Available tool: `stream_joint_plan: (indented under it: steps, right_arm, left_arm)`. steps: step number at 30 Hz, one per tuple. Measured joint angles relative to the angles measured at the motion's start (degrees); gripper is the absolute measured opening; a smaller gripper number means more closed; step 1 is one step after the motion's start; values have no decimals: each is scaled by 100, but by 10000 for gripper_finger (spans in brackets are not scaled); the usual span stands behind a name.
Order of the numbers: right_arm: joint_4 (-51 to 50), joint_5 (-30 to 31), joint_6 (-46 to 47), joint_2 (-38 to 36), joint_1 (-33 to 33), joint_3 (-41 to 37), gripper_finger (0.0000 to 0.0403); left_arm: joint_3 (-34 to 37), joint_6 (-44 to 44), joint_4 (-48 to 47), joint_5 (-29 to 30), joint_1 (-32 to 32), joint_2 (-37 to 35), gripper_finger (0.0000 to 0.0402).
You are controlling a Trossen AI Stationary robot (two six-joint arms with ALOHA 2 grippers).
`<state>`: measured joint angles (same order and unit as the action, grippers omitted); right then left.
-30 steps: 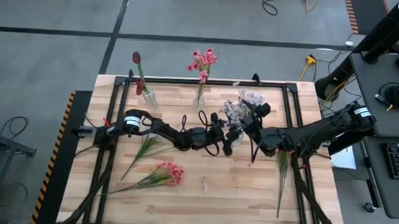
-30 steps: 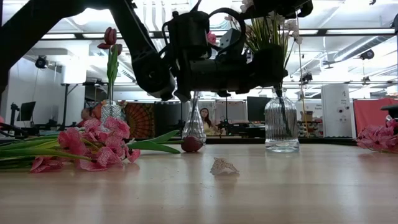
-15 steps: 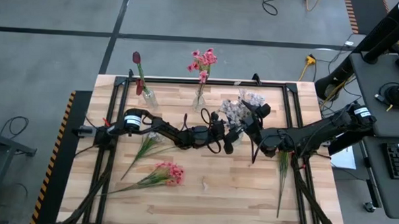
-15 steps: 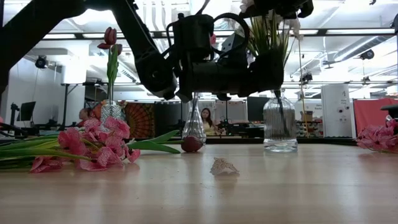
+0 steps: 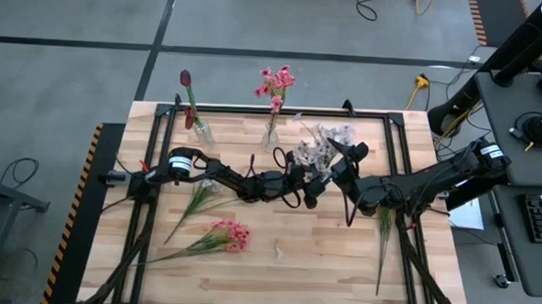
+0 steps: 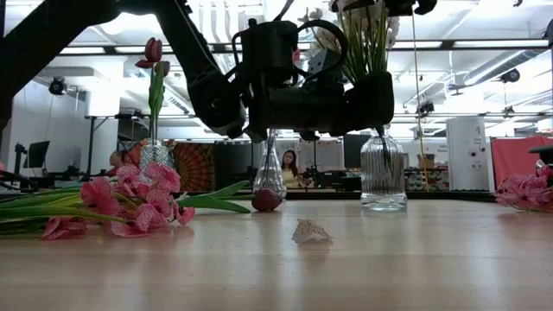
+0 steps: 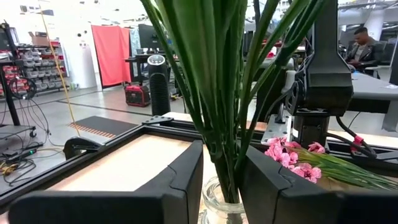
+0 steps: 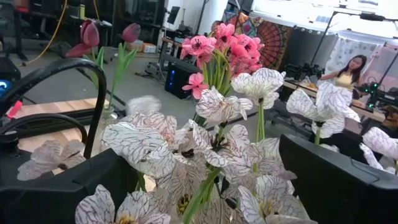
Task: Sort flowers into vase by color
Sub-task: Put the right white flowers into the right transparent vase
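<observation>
White, purple-veined flowers (image 5: 319,147) stand on green stems (image 7: 225,93) in a clear glass vase (image 6: 383,179) at mid-table. My left gripper (image 5: 308,188) reaches in from the left and is shut on those stems just above the vase mouth (image 7: 221,208). My right gripper (image 5: 338,157) is open, and the white blossoms (image 8: 205,149) lie between its wide-set fingers; whether they touch, I cannot tell. Dark red tulips (image 5: 187,98) and pink blooms (image 5: 276,86) stand in two other vases along the far edge. My left gripper pinches the bundle of green stems (image 7: 231,149) between its two fingers, just above the vase mouth. The fingers (image 6: 373,97) come in level from the table's left, across the upright stems. The vase stands with its base on the table.
A loose pink bunch (image 5: 223,235) and leafy green stems (image 5: 196,199) lie on the near-left of the table, and a red bud (image 6: 266,199) lies by the pink vase. More green stems (image 5: 384,238) lie under the right arm. A small white petal (image 6: 311,231) sits near centre.
The white bunch and its vase have shifted a little to the left, with my left gripper closing on the stems. The blossoms have moved to the left too, and the stems stand more upright.
</observation>
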<state>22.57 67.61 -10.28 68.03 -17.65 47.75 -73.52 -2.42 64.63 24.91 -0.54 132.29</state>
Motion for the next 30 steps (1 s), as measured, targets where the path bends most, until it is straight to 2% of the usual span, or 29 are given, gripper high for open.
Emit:
stream_joint_plan:
  steps: [10,15,18,23,30]
  right_arm:
    - [-1041,-8,1053,0,2,-5,364]
    - [-1206,-14,1276,5,2,-9,364]
    - [-1227,-19,1274,13,2,-9,364]
    - [-1250,-24,1285,13,0,-11,364]
    - [-1251,-28,1285,11,0,-13,364]
  left_arm:
    - [2,0,-12,1,0,0,76]
    - [2,-72,-10,0,7,0,77]
    - [2,-105,-13,0,7,0,61]
    - [2,-107,-25,2,9,0,9]
    - [2,-88,-42,101,7,-2,12]
